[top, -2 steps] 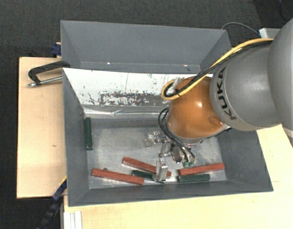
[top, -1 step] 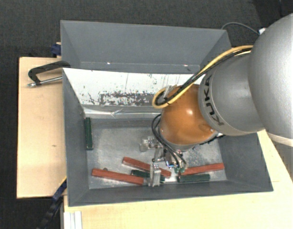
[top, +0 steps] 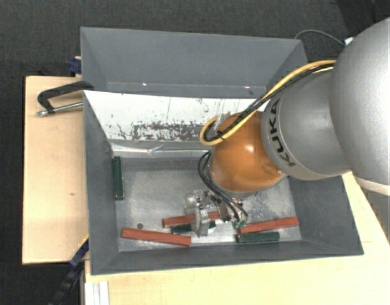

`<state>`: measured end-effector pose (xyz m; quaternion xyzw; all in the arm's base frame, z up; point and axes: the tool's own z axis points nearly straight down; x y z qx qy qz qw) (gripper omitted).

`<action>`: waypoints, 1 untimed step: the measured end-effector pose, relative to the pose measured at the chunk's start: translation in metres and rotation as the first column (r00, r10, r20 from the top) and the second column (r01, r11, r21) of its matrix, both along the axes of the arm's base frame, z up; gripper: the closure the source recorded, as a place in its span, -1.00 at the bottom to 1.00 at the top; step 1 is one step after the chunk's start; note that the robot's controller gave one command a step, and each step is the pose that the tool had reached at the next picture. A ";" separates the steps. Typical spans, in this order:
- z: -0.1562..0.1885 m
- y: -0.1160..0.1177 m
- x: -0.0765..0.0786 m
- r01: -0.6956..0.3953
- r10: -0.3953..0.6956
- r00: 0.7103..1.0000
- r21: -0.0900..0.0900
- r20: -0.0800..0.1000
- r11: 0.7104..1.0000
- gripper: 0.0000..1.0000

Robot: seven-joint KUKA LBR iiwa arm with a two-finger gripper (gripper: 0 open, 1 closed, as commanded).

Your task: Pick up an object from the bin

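My gripper (top: 201, 219) is low in the bin's front middle, under the orange cover. Its metal fingers stand round the middle of a short red stick (top: 180, 221) that lies flat on the floor. A small dark green piece (top: 180, 229) lies just in front of that stick. A longer red stick (top: 155, 236) lies along the front wall to the left. To the gripper's right lie another red stick (top: 271, 225) and a dark green stick (top: 258, 237) side by side.
A dark green stick (top: 118, 177) leans along the left wall. A small dark speck (top: 140, 227) sits on the floor near the front left. The arm and its cables hide the bin's right middle.
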<state>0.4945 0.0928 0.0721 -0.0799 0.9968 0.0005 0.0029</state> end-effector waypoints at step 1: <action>0.000 0.000 0.000 0.000 0.000 1.000 0.000 0.000 1.000 1.00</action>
